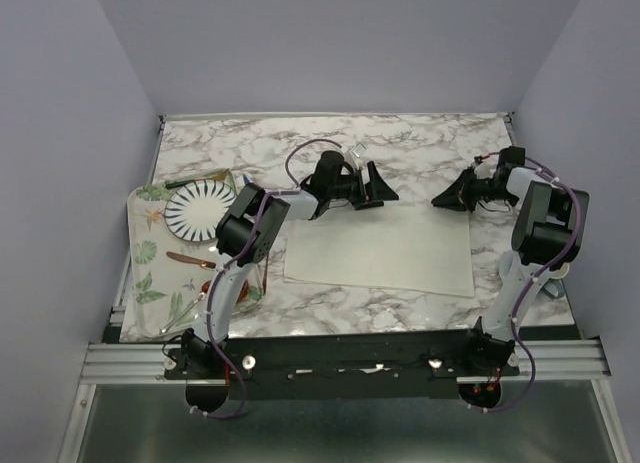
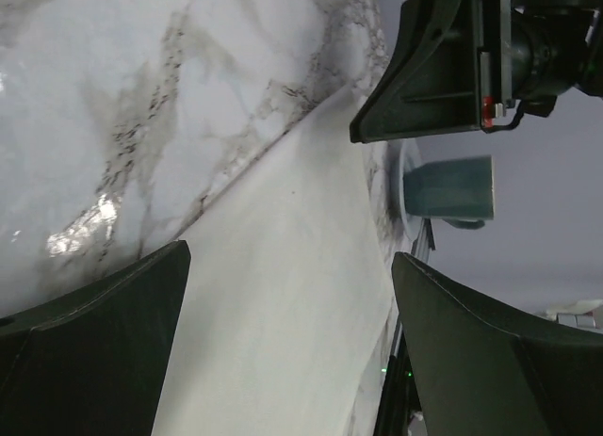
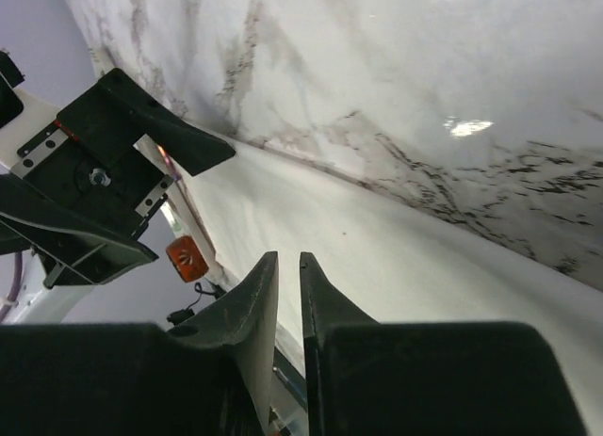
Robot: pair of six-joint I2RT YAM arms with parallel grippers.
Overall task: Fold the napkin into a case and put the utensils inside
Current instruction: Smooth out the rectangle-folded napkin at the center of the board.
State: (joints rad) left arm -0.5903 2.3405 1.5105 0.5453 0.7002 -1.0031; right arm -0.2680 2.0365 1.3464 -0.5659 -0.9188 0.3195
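The cream napkin (image 1: 385, 248) lies flat and unfolded in the middle of the marble table (image 1: 420, 143). My left gripper (image 1: 380, 186) hovers at the middle of its far edge, open wide, with the cloth (image 2: 301, 219) showing between the fingers (image 2: 104, 342). My right gripper (image 1: 440, 199) is at the far right corner. Its jaws (image 3: 289, 259) are almost together, leaving a thin slit above the napkin (image 3: 396, 257); no cloth is visibly lifted. On the leafy placemat (image 1: 145, 253) at the left lie a copper utensil (image 1: 183, 257) and a slim dark one (image 1: 195, 182), both too small to identify.
A white plate with black radial stripes (image 1: 198, 210) sits on the placemat. A teal cup (image 2: 450, 188) on a saucer stands at the table's right, behind the right arm. An orange object (image 3: 187, 257) shows past the left arm. Purple walls close in the table.
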